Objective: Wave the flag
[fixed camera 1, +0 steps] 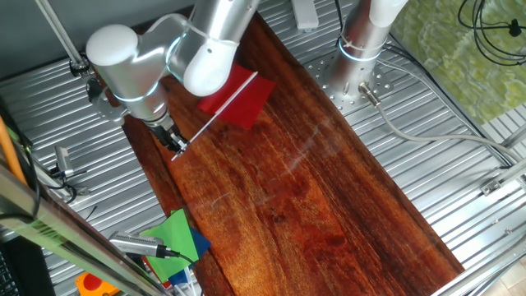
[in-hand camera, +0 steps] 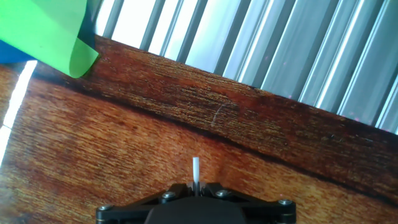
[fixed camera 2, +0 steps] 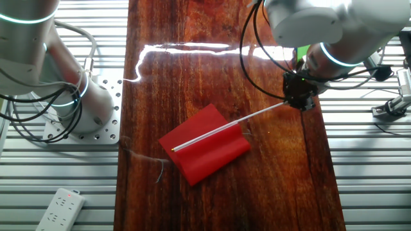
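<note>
The flag (fixed camera 1: 243,97) is a flat red rectangle on a thin white stick; it lies low over the dark wooden board (fixed camera 1: 312,197). In the other fixed view the flag (fixed camera 2: 209,144) shows with its stick running up right to my gripper (fixed camera 2: 299,101). My gripper (fixed camera 1: 177,148) is shut on the free end of the stick near the board's edge. In the hand view the stick's white tip (in-hand camera: 195,169) pokes out between the closed jaws of my gripper (in-hand camera: 195,186), above the board.
Green and blue paper pieces (fixed camera 1: 177,238) lie at the board's near-left corner, the green one also in the hand view (in-hand camera: 50,31). A second arm's base (fixed camera 1: 362,49) stands on the ribbed metal table (fixed camera 1: 460,164). A white power strip (fixed camera 2: 61,208) lies by it.
</note>
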Action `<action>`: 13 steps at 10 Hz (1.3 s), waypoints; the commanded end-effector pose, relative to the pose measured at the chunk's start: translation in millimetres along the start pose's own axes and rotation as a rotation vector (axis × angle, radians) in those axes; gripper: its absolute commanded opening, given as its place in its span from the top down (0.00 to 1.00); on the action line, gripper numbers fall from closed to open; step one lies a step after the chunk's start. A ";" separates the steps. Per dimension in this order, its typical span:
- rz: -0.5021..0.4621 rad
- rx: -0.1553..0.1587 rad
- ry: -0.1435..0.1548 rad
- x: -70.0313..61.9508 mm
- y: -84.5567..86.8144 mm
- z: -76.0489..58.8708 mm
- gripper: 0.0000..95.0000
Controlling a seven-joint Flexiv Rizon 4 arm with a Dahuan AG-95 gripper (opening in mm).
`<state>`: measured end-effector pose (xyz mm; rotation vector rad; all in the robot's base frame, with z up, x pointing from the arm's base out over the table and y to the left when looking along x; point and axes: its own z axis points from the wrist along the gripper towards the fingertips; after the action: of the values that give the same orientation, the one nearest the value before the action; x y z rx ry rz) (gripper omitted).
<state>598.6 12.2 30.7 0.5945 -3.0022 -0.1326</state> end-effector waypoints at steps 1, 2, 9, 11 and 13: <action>0.002 0.002 -0.007 -0.1 0.4 3.8 1.00; 0.005 0.003 -0.009 0.2 0.7 6.5 1.00; 0.006 0.003 -0.007 1.0 1.4 11.0 0.80; 0.006 0.003 -0.006 1.0 1.4 11.1 0.80; 0.006 0.002 -0.006 1.0 1.3 10.0 0.60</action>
<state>598.1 13.0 21.8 0.5889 -3.0133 -0.1271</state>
